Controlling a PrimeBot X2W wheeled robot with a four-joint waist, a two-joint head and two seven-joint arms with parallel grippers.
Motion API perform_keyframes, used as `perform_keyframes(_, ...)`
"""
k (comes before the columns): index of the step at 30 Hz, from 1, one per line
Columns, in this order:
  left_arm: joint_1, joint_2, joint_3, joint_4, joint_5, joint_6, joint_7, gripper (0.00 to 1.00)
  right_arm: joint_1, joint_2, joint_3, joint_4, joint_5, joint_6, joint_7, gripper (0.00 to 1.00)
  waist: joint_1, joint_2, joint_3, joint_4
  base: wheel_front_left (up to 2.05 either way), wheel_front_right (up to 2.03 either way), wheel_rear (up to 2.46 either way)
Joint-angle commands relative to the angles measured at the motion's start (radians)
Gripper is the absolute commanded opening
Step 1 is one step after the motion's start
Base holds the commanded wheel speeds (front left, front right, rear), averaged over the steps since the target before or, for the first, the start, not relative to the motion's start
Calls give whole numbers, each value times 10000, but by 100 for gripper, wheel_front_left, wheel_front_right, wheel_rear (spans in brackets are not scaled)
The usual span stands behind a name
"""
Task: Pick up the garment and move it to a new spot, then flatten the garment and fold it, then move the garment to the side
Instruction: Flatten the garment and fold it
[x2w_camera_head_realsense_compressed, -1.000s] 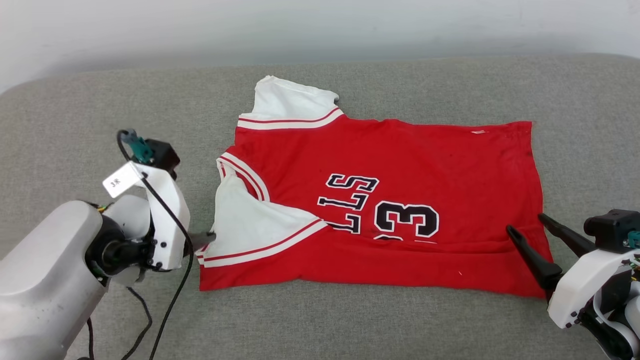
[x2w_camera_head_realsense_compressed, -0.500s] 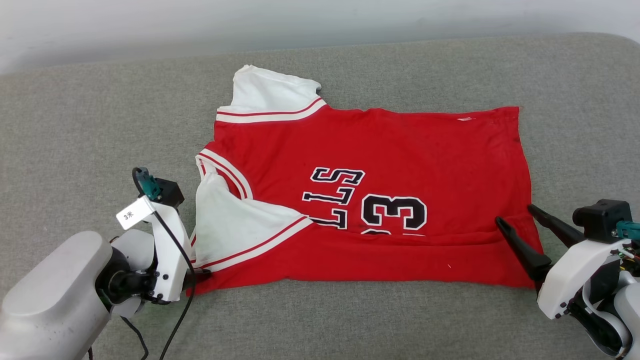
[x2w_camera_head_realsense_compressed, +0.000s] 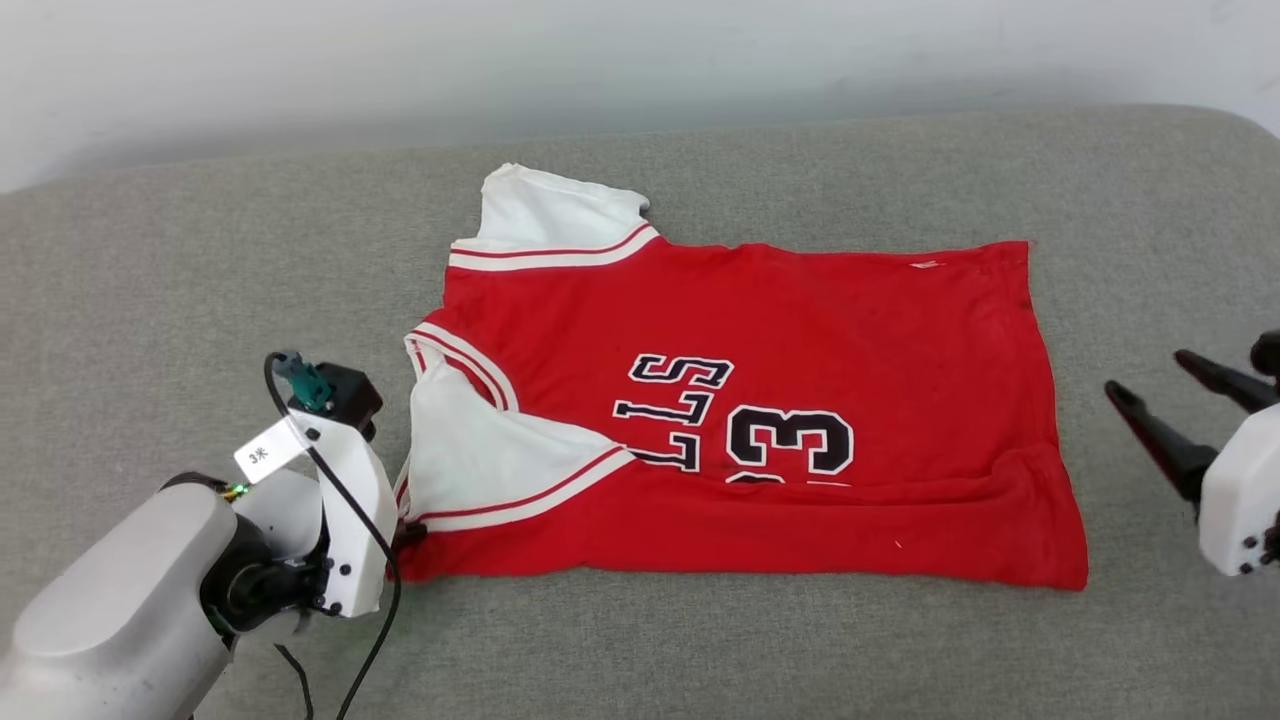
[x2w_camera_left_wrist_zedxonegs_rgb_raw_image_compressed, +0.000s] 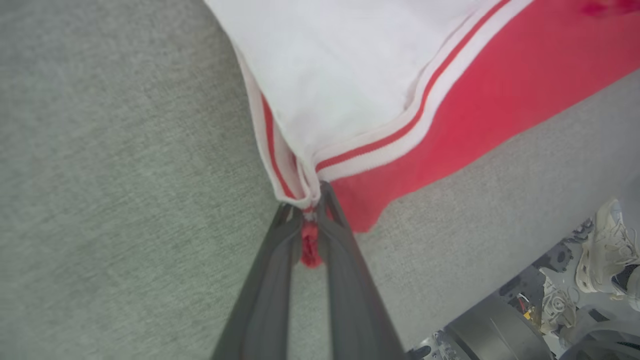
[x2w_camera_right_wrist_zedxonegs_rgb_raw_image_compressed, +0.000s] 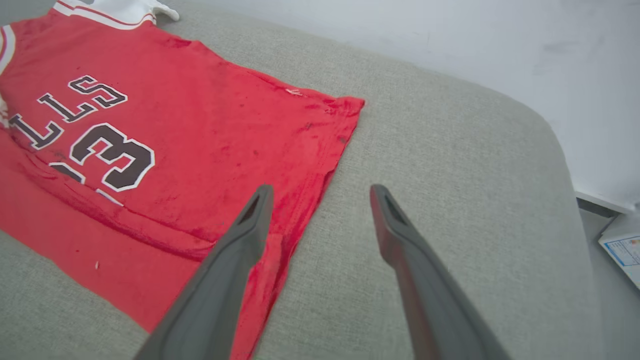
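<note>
Left gripper (x2w_camera_left_wrist_zedxonegs_rgb_raw_image_compressed: 307, 202): jaws squeezing the garment (x2w_camera_head_realsense_compressed: 820, 320) at its near sleeve corner.
Right gripper (x2w_camera_right_wrist_zedxonegs_rgb_raw_image_compressed: 320, 192): jaws standing wide, holding nothing, beside the hem.
Garment: lying spread on the grey cushion (x2w_camera_head_realsense_compressed: 200, 250).

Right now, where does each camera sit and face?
Head: up on the head, looking forward and down at the garment on the grey cushion; left claw lower left, right claw at the right edge.
Left wrist: along its own shut fingers, pinching the garment's sleeve corner.
Right wrist: along its open fingers, toward the garment's hem.
Shared: head and right wrist both show the black lettering.
</note>
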Motion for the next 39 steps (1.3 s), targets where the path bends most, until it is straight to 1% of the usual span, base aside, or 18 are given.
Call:
perform_keyframes(1,81,90,57,-264,118,-36,-230,0,-148,-252,-29,-220,150,-11,526,100,1,0,-65,90,0,0,0)
perform_keyframes(4,128,183,97,-688,176,-55,-470,0,-131,-849,243,-745,475,-11,2148,100,1,0,-108,178,0,0,0)
perform_keyframes(8,157,293,60,-1166,335,8,-561,0,-8,-1351,402,-1317,1238,-12,4078,100,1,0,-68,269,0,0,0)
perform_keyframes(11,131,296,35,-1456,409,88,-588,0,72,-1394,427,-1465,1513,-11,5069,100,1,0,21,344,0,0,0)
perform_keyframes(14,26,244,50,-1652,428,140,-571,0,189,-1271,476,-1395,1652,-11,5741,100,1,0,156,445,0,0,0)
perform_keyframes(18,-130,169,8,-1767,510,172,-580,0,305,-875,396,-965,1627,-11,6087,100,1,0,366,592,0,0,0)
perform_keyframes(20,-209,136,7,-1796,533,165,-587,0,332,-625,354,-653,1523,-11,6087,100,1,0,486,654,0,0,0)
perform_keyframes(21,-209,136,7,-1796,533,165,-587,0,332,-625,354,-653,1523,-11,6087,100,1,0,486,654,0,0,0)
perform_keyframes(23,-265,111,-5,-1776,547,161,-597,0,411,-330,414,-337,1476,-11,6071,100,1,0,594,715,0,0,0)
perform_keyframes(26,-291,7,-44,-1690,572,134,-633,0,671,175,789,317,1294,-9,5964,100,1,0,735,810,0,0,0)
perform_keyframes(28,-253,-37,-55,-1646,550,119,-686,0,930,521,919,645,1459,-8,5881,100,1,0,760,833,0,0,0)
perform_keyframes(31,-134,-50,-54,-1517,492,112,-771,0,1096,814,1032,894,1594,8,5524,100,1,0,727,819,0,0,0)
perform_keyframes(32,-62,-60,-44,-1472,450,107,-786,0,1065,847,1038,887,1621,8,5320,31,1,0,686,792,0,0,0)
perform_keyframes(33,9,-53,-41,-1432,425,104,-820,0,984,839,1016,862,1616,8,5072,0,1,0,636,756,0,0,0)
perform_keyframes(36,134,-26,-16,-1349,339,96,-896,0,835,690,1002,851,1604,6,4797,0,1,0,486,683,0,0,0)
perform_keyframes(39,359,56,54,-1284,190,74,-1065,0,623,360,933,737,1605,-9,4388,0,1,0,176,586,0,0,0)
